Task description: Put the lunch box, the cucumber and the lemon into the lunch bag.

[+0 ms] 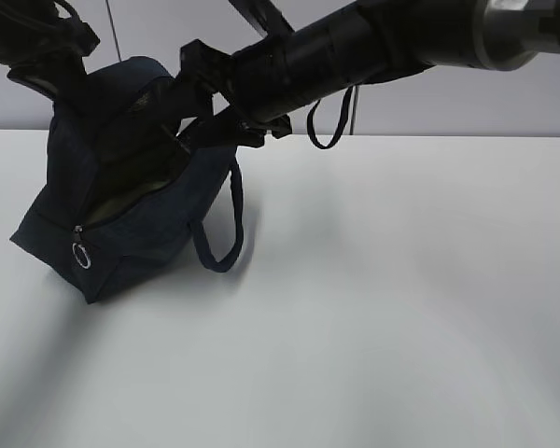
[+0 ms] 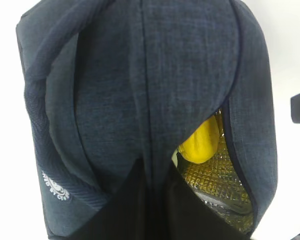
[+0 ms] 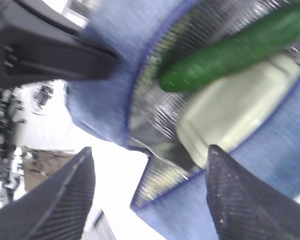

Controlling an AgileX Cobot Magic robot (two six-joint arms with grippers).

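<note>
From the exterior view, we are seeing the lunch bag tilting on the white tabletop, its mouth gaping toward the camera, one loop handle drooping down its near side and the silver ring pull hanging at its lower front corner; the right pincer is hovering at the bag's upper rim, while the left arm is reaching in at the bag's top left. In the left wrist view, we are looking down the bag's navy fabric, which the left pincer is pinching in a fold, pressed together on it; the lemon is lying inside the bag on its quilted foil lining. In the right wrist view, the right pincer is standing spread and empty just outside the bag's mouth, with the cucumber resting on the lunch box inside. We are judging the bag soft and floppy, likely sagging under its load, so fabric rim or handles are offering the surest hold.
</note>
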